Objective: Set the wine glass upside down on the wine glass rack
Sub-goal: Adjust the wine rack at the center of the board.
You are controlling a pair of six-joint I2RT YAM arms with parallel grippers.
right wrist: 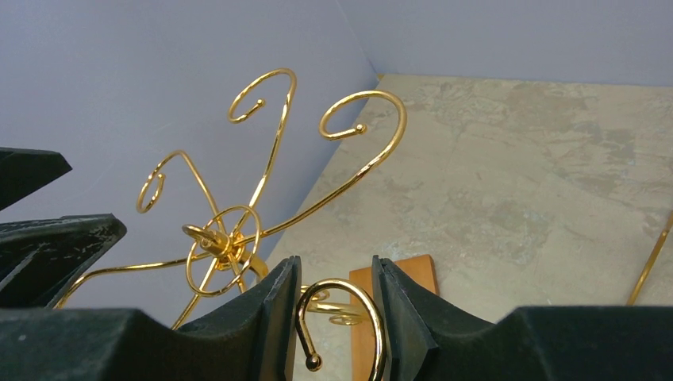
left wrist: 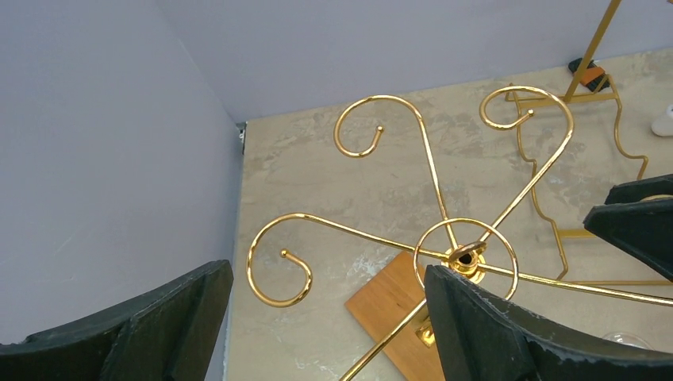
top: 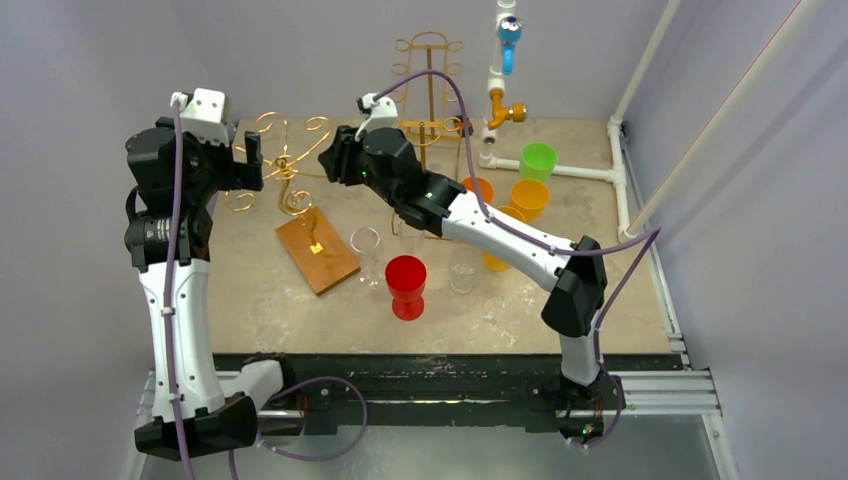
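The gold wire wine glass rack (top: pixel 290 165) stands on a wooden base (top: pixel 318 250) at the back left. A clear wine glass (top: pixel 366 252) stands upright on the table beside the base. My right gripper (top: pixel 332 160) is closed around one curled hook (right wrist: pixel 341 290) of the rack, with both pads touching the loop (right wrist: pixel 336 274). My left gripper (top: pixel 248 160) is open and empty, above the rack's left side. In its wrist view the jaws (left wrist: pixel 325 278) frame a curl and the centre ring (left wrist: pixel 466 255).
A red goblet (top: pixel 406 285) and another clear glass (top: pixel 462 268) stand near the table's middle. Orange cups (top: pixel 530 195) and a green cup (top: pixel 537 160) are at the back right. A tall gold stand (top: pixel 430 90) and white pipes (top: pixel 505 90) are at the back wall.
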